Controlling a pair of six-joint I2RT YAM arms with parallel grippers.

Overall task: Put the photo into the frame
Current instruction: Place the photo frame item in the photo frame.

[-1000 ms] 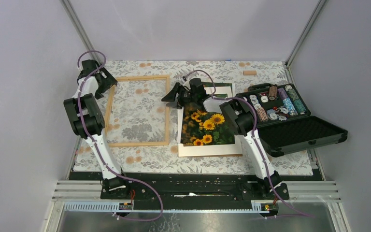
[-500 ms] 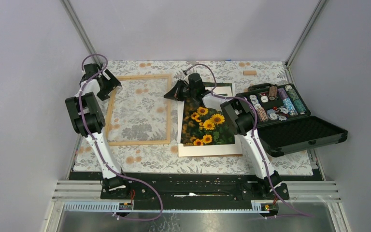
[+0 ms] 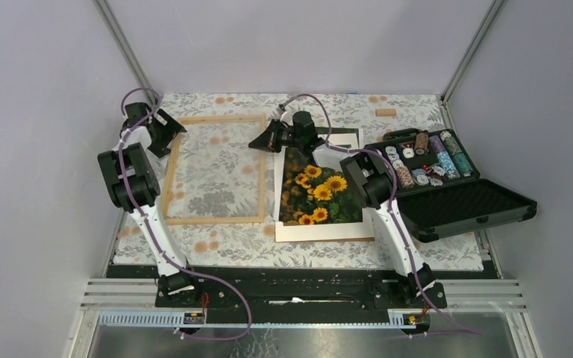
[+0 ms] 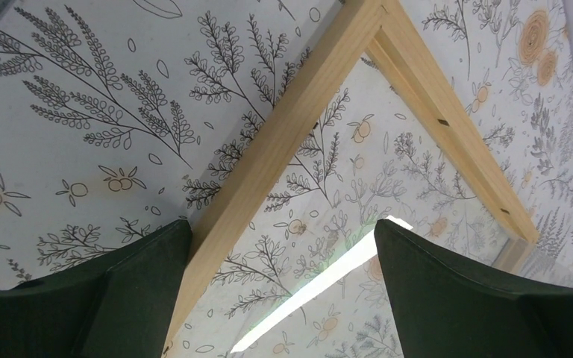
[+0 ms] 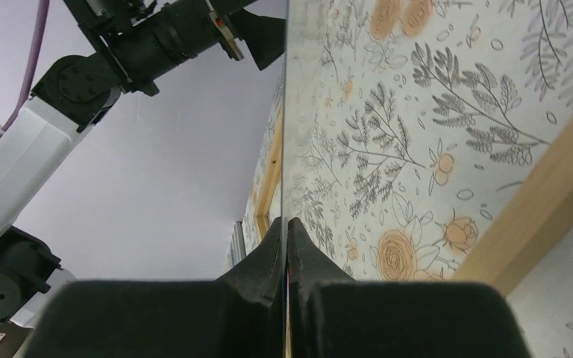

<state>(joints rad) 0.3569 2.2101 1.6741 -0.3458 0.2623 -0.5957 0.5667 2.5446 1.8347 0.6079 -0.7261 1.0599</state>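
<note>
Right arm stretches to upper centre, right gripper (image 5: 285, 224) pinched together on the clear sheet's (image 3: 322, 192) edge. Left gripper (image 4: 282, 224) spread wide over the frame's (image 4: 268, 160) upper-left corner.

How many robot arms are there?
2. The left arm reaches to the far left corner of the frame. The right arm reaches to the far end of the photo, beside the open black case. None seem hidden.

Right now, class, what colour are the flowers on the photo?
Yellow-orange on the photo; top view shows best.
</note>
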